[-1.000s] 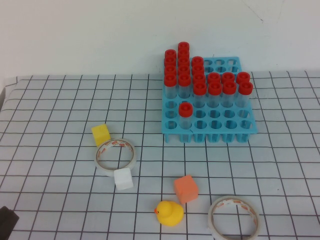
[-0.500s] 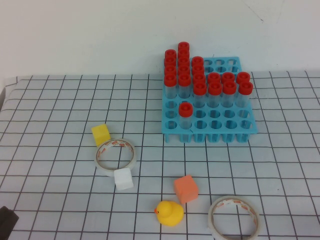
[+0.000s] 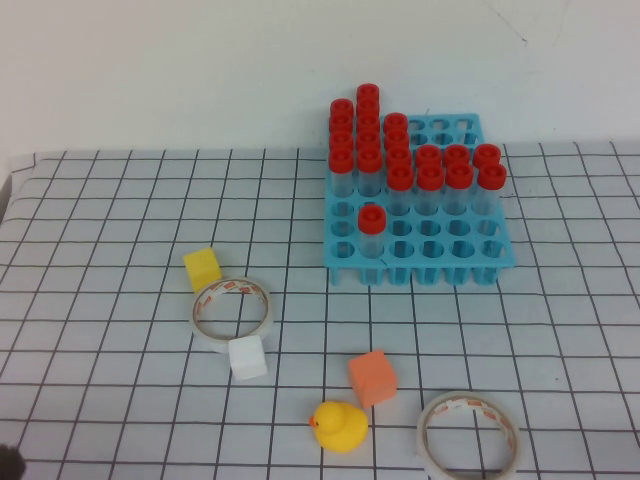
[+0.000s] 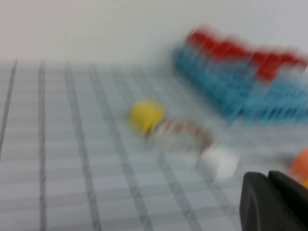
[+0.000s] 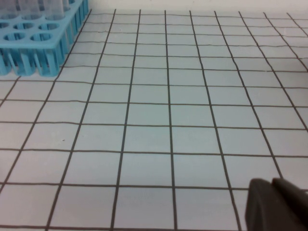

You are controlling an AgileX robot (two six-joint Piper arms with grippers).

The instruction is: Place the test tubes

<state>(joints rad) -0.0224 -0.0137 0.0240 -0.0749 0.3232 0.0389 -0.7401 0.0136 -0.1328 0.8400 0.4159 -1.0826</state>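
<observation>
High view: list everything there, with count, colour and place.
rack: one, blue, far side, right of centre
test tubes: roughly twenty, red caps, in rack; one alone near its front
tape rolls: two, white; one left of centre, other at near edge
yellow cube: one, behind left roll
white cube: one, before left roll
duck: one, yellow, near edge
orange cube: one, beyond duck
table: one, white, black grid
left gripper: one, black, shut, near-left corner
right gripper: one, black, shut, over bare grid, outside high view

My left gripper (image 3: 5, 462) — a dark sliver cut off at the frame's lower left corner; my right gripper (image 5: 272, 187) is out of the frame; the lower right tape ring (image 3: 428, 440) is clipped by the bottom edge.
</observation>
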